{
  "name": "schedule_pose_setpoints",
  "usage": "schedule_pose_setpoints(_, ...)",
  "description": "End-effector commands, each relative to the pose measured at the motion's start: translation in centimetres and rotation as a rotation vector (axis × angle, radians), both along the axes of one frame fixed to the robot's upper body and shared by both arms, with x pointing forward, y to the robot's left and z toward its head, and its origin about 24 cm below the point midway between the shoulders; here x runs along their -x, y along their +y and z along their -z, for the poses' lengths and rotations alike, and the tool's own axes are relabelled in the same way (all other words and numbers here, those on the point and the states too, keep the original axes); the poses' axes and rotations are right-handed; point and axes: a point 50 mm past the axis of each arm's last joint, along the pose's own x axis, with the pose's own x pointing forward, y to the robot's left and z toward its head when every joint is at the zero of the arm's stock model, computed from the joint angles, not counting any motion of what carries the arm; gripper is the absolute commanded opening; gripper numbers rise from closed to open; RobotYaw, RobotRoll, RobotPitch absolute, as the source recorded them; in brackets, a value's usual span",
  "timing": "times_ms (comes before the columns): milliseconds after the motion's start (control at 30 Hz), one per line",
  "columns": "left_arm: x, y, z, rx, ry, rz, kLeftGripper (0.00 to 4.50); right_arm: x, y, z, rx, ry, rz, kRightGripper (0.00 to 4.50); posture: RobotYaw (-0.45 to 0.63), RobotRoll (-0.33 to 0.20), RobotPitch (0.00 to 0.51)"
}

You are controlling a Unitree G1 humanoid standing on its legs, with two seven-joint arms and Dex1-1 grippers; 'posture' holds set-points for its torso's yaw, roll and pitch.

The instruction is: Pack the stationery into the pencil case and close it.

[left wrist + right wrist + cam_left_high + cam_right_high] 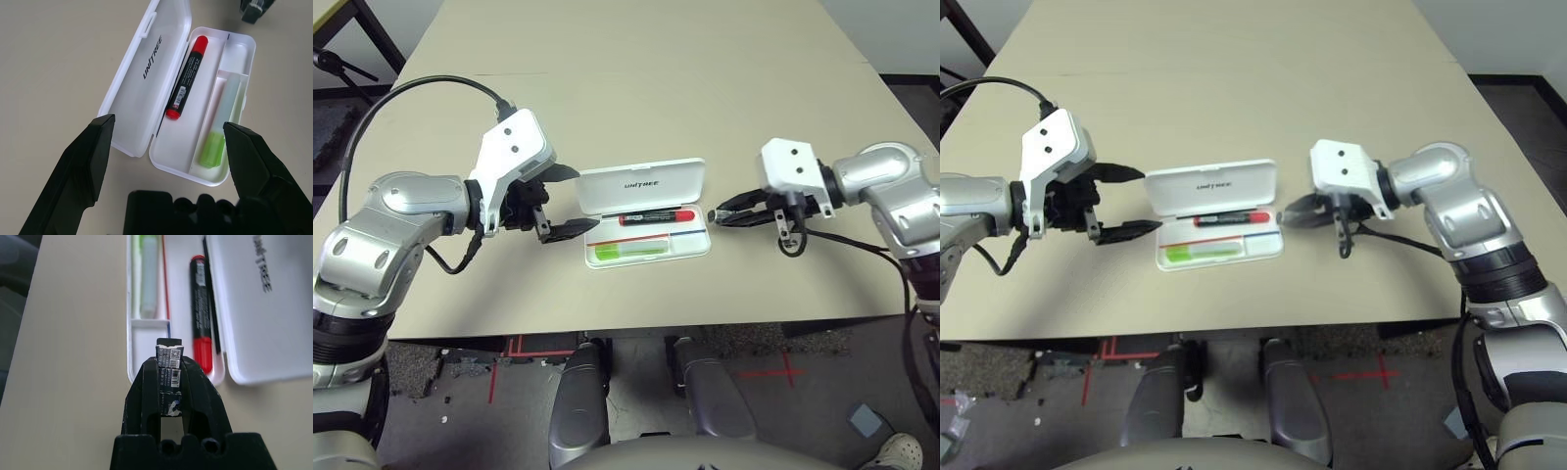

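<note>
table: a beige tabletop is carrying the open case, with bare surface lying all around it.
pencil case: the white pencil case is lying open at the middle of the table between the two grippers, its lid folded back on the far side.
writing: the lid is showing dark lettering reading "unitree"; the marker is bearing a small printed label too fine to read.
red marker: the red marker is lying lengthwise in the far compartment of the tray, just beside the hinge.
highlighter: the lime-green highlighter is lying in the near, narrower compartment, parallel to the marker.
left gripper: the left gripper is hovering just beside the case's left end, its two black fingers spread wide and holding nothing.
left arm: the silver forearm is reaching in from the left, angled slightly downward toward the case.
right gripper: the right gripper is pointing at the case's right end, fingers pinched narrow around a small black-and-silver piece with a barcode-like sticker.
right arm: the forearm is coming in from the right, the gripper tip sitting close to the case's edge, nothing standing between them.
</note>
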Motion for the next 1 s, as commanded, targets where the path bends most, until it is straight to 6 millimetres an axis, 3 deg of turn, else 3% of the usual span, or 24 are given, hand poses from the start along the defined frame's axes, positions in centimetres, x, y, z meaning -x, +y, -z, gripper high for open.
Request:
schedule_pose_setpoints(33, 0.0, 0.1, 0.3, -0.026, 0.006, -0.007, 4.50, 0.3, 0.9, 0.5, 0.015, 0.000, -0.047, 0.30, -0.06, 0.000, 0.216)
schedule_pose_setpoints(400, 0.1, 0.3, 0.3, -0.032, 0.001, -0.020, 4.50, 0.0, 2.1, 1.6, 0.046, -0.027, -0.077, 0.30, -0.05, 0.000, 0.212)
schedule_pose_setpoints(600, 0.1, 0.5, 0.2, -0.040, 0.000, -0.028, 4.50, -0.6, 2.2, 1.4, 0.038, -0.076, -0.032, 2.38, -0.05, 0.000, 0.213)
schedule_pose_setpoints(767, 0.0, 0.7, 0.3, -0.045, 0.000, -0.035, 4.50, -0.9, 0.9, 0.2, -0.001, -0.034, 0.035, 4.27, -0.05, 0.000, 0.214)
schedule_pose_setpoints(800, 0.0, 0.9, 0.2, -0.048, 0.001, -0.042, 4.50, -1.0, 0.3, -0.3, -0.014, -0.012, 0.061, 4.48, -0.05, 0.000, 0.214)
schedule_pose_setpoints(1000, -0.3, 2.2, 0.7, -0.098, 0.008, -0.095, 4.50, -0.5, -4.9, -1.7, 0.009, 0.115, 0.233, 4.48, -0.05, 0.000, 0.218)
